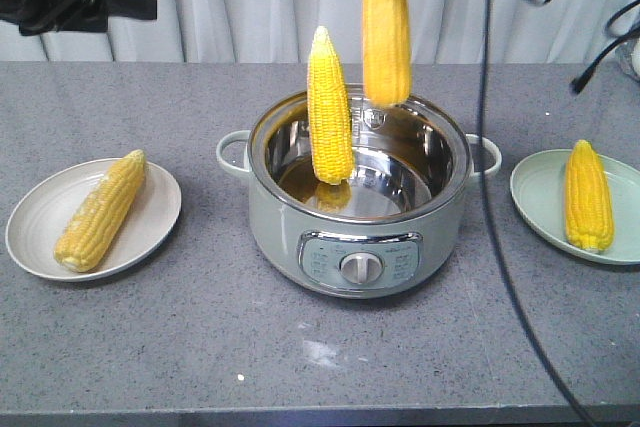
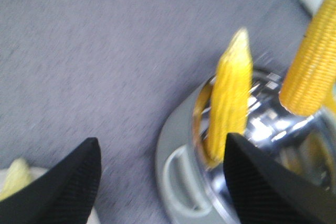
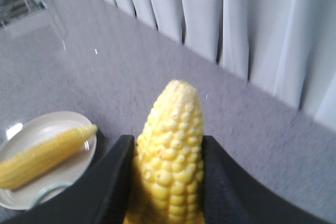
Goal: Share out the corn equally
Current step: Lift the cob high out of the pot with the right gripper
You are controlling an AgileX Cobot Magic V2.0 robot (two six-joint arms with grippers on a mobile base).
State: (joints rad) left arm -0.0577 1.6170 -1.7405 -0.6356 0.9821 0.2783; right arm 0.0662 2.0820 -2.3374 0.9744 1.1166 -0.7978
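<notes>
My right jaws grip one cob above the pot; my left jaws stand wide open.

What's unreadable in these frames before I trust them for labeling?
Front view: the top edge cuts off the right hand; its grip on the lifted cob shows only in part.
The left wrist view is blurred.
Control panel labels: too small.

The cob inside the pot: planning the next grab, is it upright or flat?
Upright: the cob stands nearly vertical, pointed tip up, base down inside the pot.
</notes>
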